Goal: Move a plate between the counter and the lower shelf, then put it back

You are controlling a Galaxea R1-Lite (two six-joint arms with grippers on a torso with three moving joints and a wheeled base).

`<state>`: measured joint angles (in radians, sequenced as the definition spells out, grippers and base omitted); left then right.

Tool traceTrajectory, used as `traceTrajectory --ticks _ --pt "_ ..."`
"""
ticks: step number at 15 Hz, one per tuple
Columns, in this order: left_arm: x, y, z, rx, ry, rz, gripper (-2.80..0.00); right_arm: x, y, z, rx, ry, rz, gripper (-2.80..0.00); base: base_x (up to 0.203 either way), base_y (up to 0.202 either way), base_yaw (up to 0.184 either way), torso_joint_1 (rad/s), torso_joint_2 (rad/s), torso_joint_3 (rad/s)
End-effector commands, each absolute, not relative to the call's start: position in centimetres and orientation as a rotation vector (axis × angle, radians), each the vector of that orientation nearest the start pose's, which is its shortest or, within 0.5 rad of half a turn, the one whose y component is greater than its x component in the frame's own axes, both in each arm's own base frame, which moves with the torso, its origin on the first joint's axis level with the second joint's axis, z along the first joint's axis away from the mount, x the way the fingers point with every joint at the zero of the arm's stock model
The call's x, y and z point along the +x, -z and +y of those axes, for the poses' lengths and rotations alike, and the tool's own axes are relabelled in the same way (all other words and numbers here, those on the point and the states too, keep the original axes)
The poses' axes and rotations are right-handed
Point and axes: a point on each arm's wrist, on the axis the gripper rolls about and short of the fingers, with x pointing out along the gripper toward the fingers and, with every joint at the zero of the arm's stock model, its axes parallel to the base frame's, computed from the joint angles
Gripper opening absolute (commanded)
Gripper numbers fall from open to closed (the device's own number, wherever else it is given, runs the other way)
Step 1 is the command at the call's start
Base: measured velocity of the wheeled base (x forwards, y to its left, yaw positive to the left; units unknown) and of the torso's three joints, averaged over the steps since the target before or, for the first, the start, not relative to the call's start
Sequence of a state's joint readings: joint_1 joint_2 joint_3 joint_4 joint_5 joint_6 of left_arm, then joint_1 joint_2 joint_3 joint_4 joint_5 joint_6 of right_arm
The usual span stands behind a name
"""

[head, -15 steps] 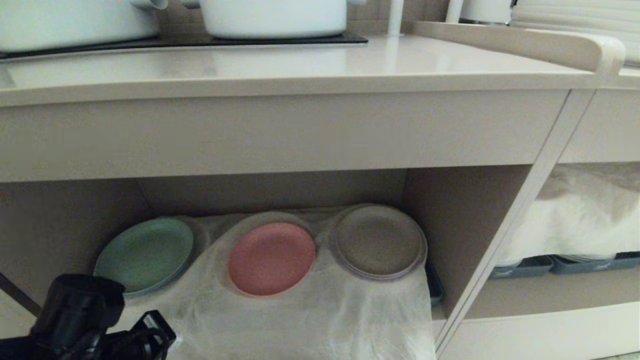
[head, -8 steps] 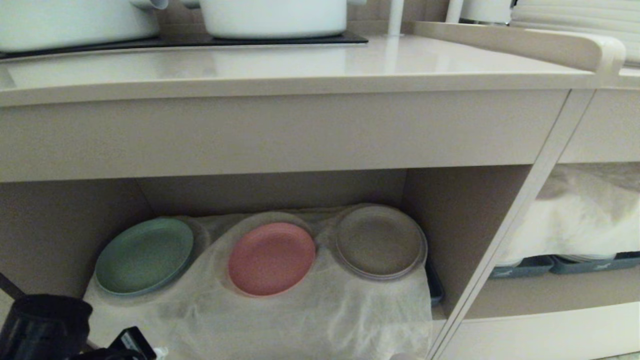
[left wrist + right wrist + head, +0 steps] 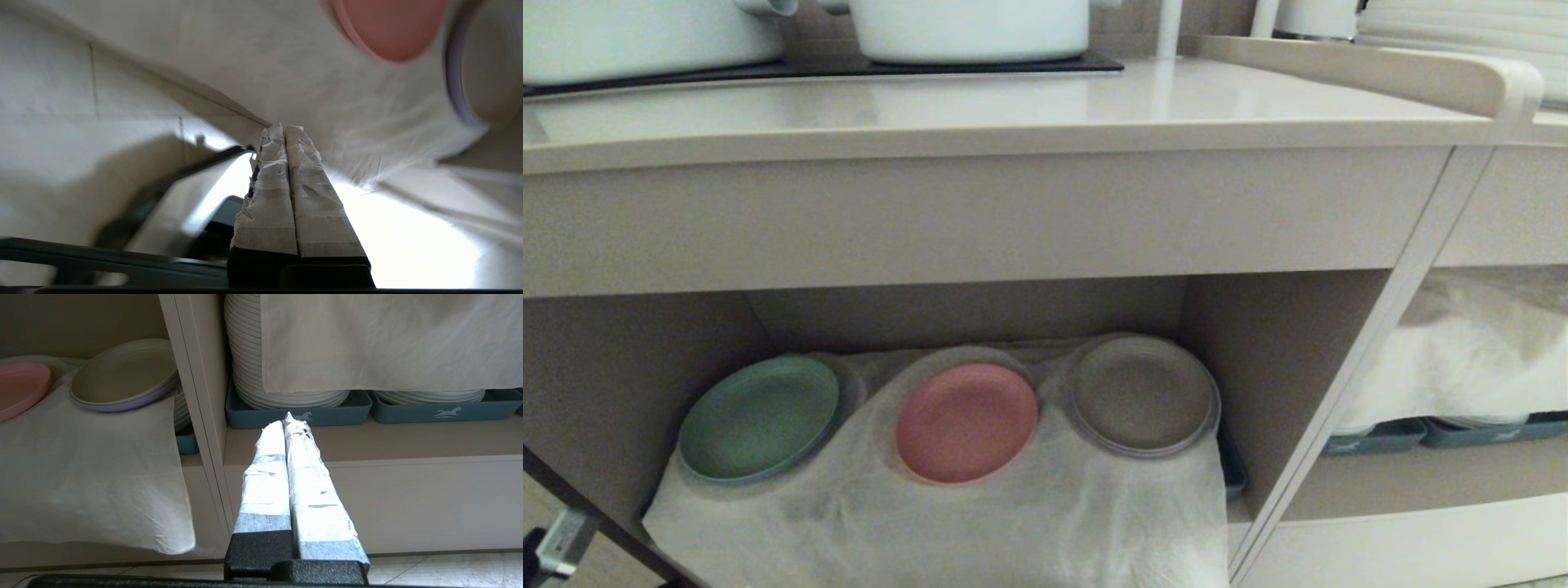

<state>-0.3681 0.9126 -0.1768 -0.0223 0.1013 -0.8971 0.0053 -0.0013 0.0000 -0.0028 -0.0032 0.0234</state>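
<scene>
The left gripper (image 3: 282, 132) is closed on nothing, its taped fingers pressed flat together, low and just in front of the draped white cloth (image 3: 980, 523) at the near left of the lower shelf (image 3: 1258, 351). The right gripper (image 3: 288, 420) is likewise closed and empty, parked low in front of the neighbouring compartment with the grey trays (image 3: 298, 412).

The plate (image 3: 966, 421) lies flat on the cloth in the lower shelf, between the green plate (image 3: 758, 416) on its left and the beige-grey plate (image 3: 1142, 394) on its right, and apart from both. The surface (image 3: 1013, 102) above carries no plate in the part that shows. With the plate on the shelf and both grippers empty, I judge that either nothing has been moved yet or the plate is already back; these pictures alone do not settle which.

In the head view only a scrap of the left arm shows at the bottom left corner, and neither gripper appears. The left wrist view is smeared and cuts off most of the plate. The far part of the surface is hidden behind white pots (image 3: 968, 28).
</scene>
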Motion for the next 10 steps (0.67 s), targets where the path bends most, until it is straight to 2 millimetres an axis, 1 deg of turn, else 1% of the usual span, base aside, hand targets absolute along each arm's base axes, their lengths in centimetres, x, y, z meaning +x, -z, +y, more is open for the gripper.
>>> traceTrajectory --ticks 1,3,6,8,10 --pt "4.7 -11.6 -1.7 -0.654 0.031 0.645 -2.8 -2.3 -7.6 0.0 0.023 -0.003 -0.003 -2.8 0.0 0.0 0.0 0.0 0.0 0.0" --pt "3.5 -11.5 -1.4 -0.559 0.111 0.619 -2.8 -2.3 -7.6 0.0 0.024 -0.003 -0.003 -2.8 0.0 0.0 0.0 0.0 0.0 0.0" --pt "2.3 -11.2 -0.8 -0.385 0.163 0.541 -2.8 -2.3 -7.6 0.0 0.023 -0.003 -0.003 -2.8 0.0 0.0 0.0 0.0 0.0 0.0" --pt "1.6 -10.7 -0.3 -0.289 0.152 0.484 -2.8 -2.3 -7.6 0.0 0.023 -0.003 -0.003 -2.8 0.0 0.0 0.0 0.0 0.0 0.0" --pt "0.9 -10.2 -0.1 -0.23 0.14 0.433 -2.8 -2.3 -7.6 0.0 0.024 -0.003 -0.003 -2.8 0.0 0.0 0.0 0.0 0.0 0.0"
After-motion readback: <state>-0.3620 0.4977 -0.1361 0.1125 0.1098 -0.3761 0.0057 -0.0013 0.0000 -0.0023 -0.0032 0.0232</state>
